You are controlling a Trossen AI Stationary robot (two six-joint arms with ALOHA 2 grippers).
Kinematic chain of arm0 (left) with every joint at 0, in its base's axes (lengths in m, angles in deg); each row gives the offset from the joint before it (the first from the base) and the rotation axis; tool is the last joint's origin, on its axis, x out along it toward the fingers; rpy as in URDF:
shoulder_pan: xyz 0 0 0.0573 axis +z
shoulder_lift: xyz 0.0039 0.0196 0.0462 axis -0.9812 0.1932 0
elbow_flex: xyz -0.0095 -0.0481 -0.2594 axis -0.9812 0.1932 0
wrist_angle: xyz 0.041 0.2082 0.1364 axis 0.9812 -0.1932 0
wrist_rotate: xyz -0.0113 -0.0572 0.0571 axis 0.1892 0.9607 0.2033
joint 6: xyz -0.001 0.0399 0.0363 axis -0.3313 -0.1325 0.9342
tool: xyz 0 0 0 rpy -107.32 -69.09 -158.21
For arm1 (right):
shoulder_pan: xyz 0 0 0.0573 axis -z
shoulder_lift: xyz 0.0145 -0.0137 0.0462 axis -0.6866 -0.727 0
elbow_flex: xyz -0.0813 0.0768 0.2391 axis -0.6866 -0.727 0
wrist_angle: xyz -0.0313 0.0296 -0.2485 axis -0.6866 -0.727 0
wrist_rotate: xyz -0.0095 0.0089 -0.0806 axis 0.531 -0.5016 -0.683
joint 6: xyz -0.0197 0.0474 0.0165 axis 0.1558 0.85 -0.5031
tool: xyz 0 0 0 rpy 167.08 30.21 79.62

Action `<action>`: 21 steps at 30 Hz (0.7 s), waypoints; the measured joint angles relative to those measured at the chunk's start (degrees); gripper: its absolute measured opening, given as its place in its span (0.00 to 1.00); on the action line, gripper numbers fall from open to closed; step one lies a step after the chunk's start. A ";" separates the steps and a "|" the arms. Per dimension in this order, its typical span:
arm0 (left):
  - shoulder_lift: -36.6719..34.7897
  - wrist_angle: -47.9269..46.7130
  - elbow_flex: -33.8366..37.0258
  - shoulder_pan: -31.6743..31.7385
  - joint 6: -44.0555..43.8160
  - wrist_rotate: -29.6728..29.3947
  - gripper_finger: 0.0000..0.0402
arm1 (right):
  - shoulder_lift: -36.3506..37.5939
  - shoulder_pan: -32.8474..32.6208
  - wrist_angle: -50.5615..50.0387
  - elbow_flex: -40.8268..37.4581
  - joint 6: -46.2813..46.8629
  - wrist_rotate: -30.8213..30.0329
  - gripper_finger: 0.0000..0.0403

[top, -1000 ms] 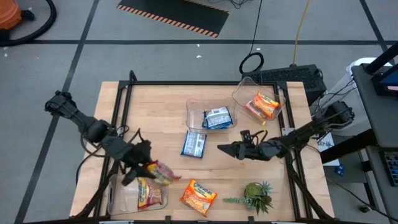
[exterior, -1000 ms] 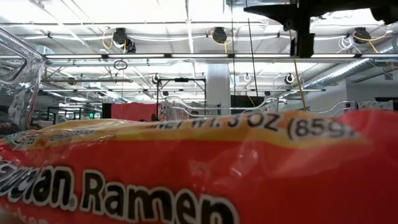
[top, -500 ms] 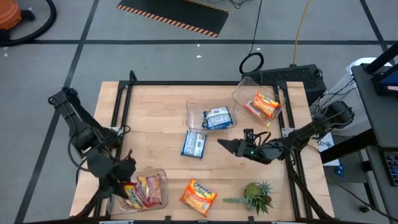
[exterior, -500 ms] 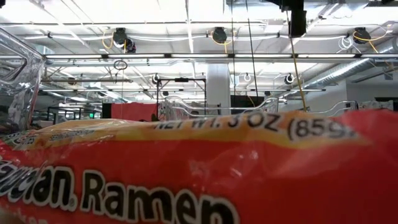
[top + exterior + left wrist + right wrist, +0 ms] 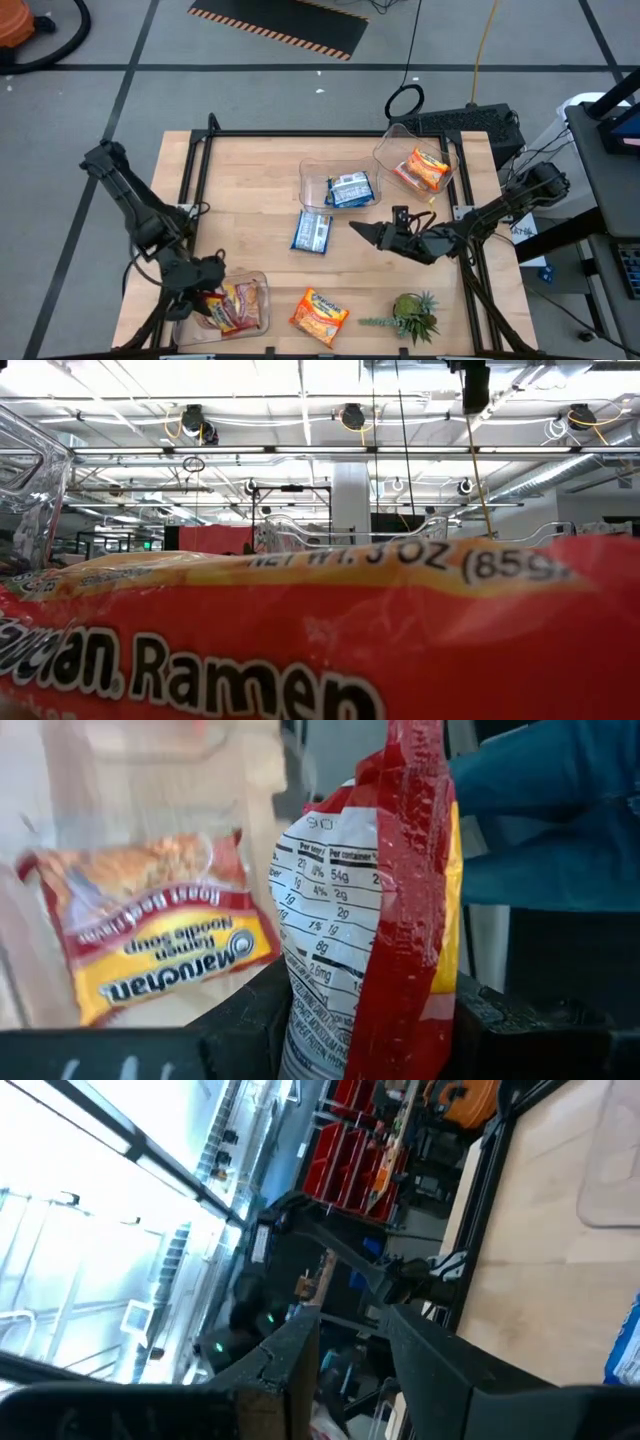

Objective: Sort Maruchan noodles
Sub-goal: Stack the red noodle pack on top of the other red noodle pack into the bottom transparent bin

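My left gripper (image 5: 203, 297) hangs over the clear bin (image 5: 258, 282) at the table's near left and is shut on a dark red Maruchan packet (image 5: 405, 870). A red-and-yellow packet (image 5: 150, 945) lies flat in that bin. One blue packet (image 5: 311, 232) lies on the table mid-way. More blue ones sit in the middle bin (image 5: 304, 182). An orange packet (image 5: 425, 168) sits in the far right bin. Another orange packet (image 5: 318, 312) lies near the front edge and fills the low view (image 5: 320, 630). My right gripper (image 5: 362, 234) hovers open above the table's right half, holding nothing. My left gripper pinches the red packet between its two fingers near one end (image 5: 372, 1020). The packet stands edge-on in the gap, with its printed label face (image 5: 325, 920) turned to the wrist camera. It sticks out past the fingertips. It hangs over the bin; whether it touches what lies there, I cannot tell.
A small green spiky plant (image 5: 415, 315) stands at the near right. A black frame rail (image 5: 300, 133) runs round the table's far edge. Blue cloth (image 5: 545, 820), perhaps a person's clothing, shows past the table in the left wrist view.
My left gripper has carried the red packet toward the table's near-left corner and down, from beside the bin to over it, tipping more downward. My right gripper has risen a little and tipped upward.
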 joint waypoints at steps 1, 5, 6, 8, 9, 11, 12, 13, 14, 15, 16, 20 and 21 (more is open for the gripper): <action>0.04 1.52 1.54 -0.02 -0.99 0.33 0.38 | 0.00 -0.19 -0.01 0.01 0.02 -0.77 0.29; 0.02 8.52 6.06 0.11 -6.18 0.40 0.38 | 0.00 -0.95 -0.01 0.49 -0.43 -3.15 0.29; 0.03 9.56 7.10 0.11 -7.11 0.47 0.38 | -0.02 -1.02 -0.03 0.62 -0.46 -3.19 0.29; 0.17 9.63 8.80 0.11 -7.63 0.57 0.38 | -0.37 -1.01 0.00 0.87 -0.57 -3.26 0.29; 0.22 9.59 9.75 0.05 -7.70 0.48 0.38 | -0.45 -1.00 -0.05 0.96 -0.58 -3.67 0.29; 0.22 9.61 11.52 0.18 -9.02 0.39 0.38 | -0.64 -0.96 0.03 0.97 -0.34 -4.35 0.29; 0.22 9.58 12.14 0.30 -9.56 0.44 0.38 | -0.82 -0.94 0.21 1.01 0.10 -4.33 0.29; 0.22 9.59 12.59 0.55 -10.10 0.50 0.38 | -0.94 -0.94 0.10 1.01 0.52 -4.36 0.29; 0.24 9.60 12.77 0.73 -10.47 0.42 0.38 | -1.01 -0.94 -0.10 1.01 0.81 -4.32 0.29; 0.23 9.74 12.81 0.97 -10.65 0.38 0.38 | -1.03 -0.94 -0.18 1.01 1.08 -4.30 0.29; 0.22 9.94 12.81 1.20 -10.69 0.31 0.38 | -1.03 -0.94 -0.12 1.01 1.36 -4.32 0.29; 0.22 10.14 12.81 1.77 -11.11 0.02 0.40 | -1.01 -0.94 -0.11 1.01 1.39 -4.32 0.29; 0.22 10.12 12.81 1.96 -11.41 -0.46 0.42 | -1.01 -0.94 -0.10 1.01 1.37 -4.31 0.29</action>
